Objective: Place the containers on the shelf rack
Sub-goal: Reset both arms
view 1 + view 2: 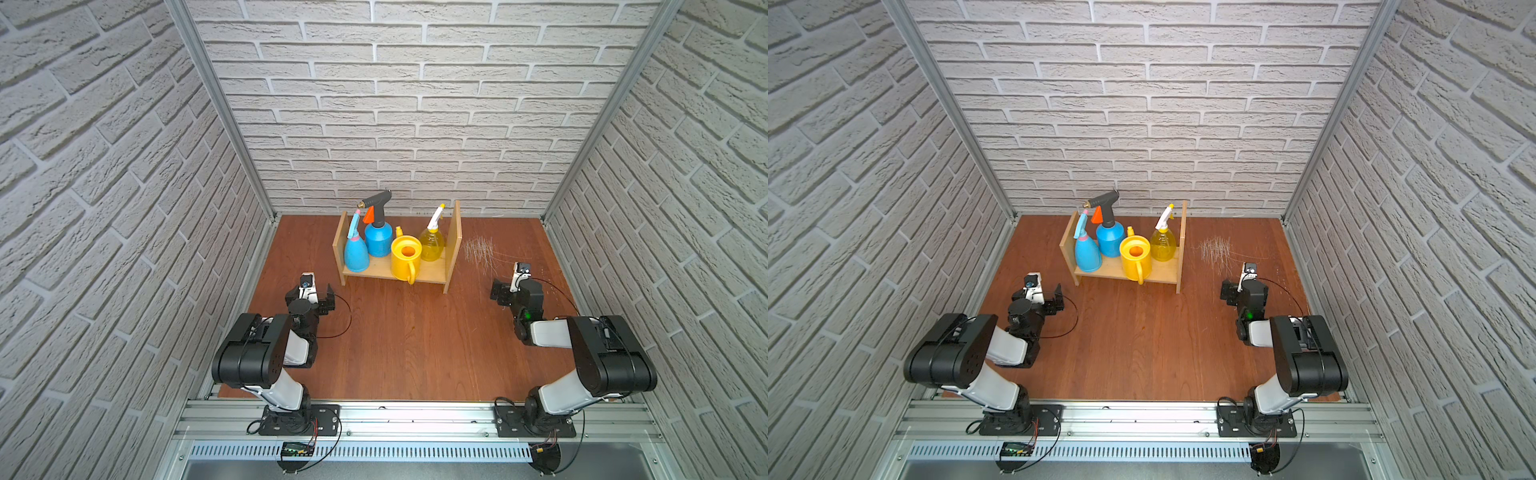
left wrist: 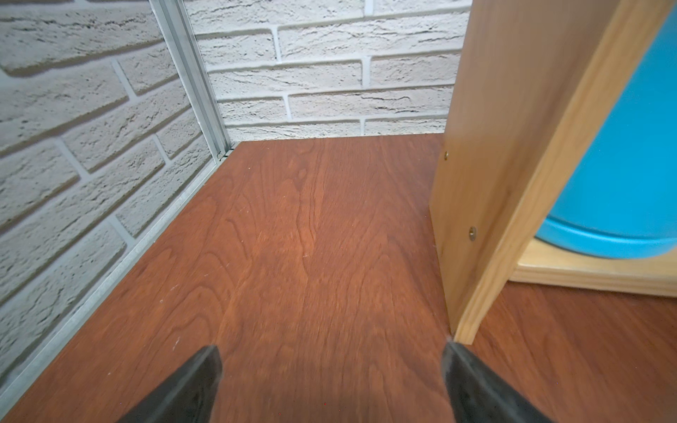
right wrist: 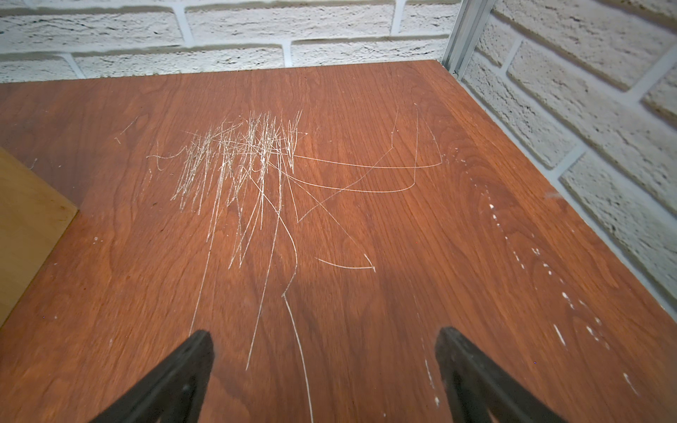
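Note:
The light-wood shelf rack (image 1: 456, 241) (image 1: 1182, 245) stands at the back of the table in both top views. On its board stand the slim light-blue spray bottle (image 1: 356, 253) (image 1: 1087, 254), the blue pressure sprayer (image 1: 378, 240) (image 1: 1111, 240), the yellow watering can (image 1: 405, 258) (image 1: 1136, 258) and the translucent yellow spray bottle (image 1: 432, 244) (image 1: 1163, 246). My left gripper (image 1: 311, 291) (image 2: 331, 366) is open and empty, low over the table just in front of the rack's left panel (image 2: 487, 164). My right gripper (image 1: 515, 286) (image 3: 324, 351) is open and empty, to the right of the rack.
A patch of white scratches (image 1: 478, 249) (image 3: 249, 157) marks the wood table to the right of the rack. Brick-pattern walls close in the back and both sides. An aluminium rail (image 1: 415, 415) carrying both arm bases runs along the front edge.

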Available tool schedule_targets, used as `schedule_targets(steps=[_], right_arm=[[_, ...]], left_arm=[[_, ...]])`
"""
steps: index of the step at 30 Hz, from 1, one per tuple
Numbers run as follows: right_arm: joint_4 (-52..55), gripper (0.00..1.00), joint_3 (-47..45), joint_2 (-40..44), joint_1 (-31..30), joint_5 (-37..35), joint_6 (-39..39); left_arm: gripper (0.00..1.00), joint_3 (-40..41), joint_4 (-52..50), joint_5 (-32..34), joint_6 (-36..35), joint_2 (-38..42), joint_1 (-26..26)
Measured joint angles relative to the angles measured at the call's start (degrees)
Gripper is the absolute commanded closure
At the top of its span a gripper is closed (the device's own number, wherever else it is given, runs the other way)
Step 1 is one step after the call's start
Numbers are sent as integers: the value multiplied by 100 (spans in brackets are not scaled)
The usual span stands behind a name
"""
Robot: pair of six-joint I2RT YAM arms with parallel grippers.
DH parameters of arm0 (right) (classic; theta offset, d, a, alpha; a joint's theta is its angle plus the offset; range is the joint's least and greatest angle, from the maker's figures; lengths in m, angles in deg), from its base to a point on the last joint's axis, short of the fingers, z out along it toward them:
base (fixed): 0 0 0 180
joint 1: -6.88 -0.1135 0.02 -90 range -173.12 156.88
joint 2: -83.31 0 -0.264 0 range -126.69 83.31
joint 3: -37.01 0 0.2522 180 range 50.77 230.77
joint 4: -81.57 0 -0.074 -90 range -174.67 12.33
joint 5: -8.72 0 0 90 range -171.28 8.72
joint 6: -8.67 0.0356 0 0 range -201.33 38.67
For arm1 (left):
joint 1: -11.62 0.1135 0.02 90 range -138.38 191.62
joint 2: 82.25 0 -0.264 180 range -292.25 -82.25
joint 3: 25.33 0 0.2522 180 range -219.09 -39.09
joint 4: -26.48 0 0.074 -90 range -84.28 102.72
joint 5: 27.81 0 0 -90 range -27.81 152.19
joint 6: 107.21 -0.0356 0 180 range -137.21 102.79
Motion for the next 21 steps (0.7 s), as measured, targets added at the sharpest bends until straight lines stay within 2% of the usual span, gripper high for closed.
schedule_targets(steps=[10,12,16,21], right_arm=[[-4,1,0,0,0,2,-2],[-118,1,-48,15,0,109,-44],[-514,1,-407,181,-2,461,-177],[-654,1,-466,190,0,605,-229]], left_arm=[[2,11,44,-125,-98,-13,-24],[2,-127,-291,-114,-92,37,-20],[2,-970,-1460,-157,98,92,195],[2,-1346,-2035,-236,365,151,531]])
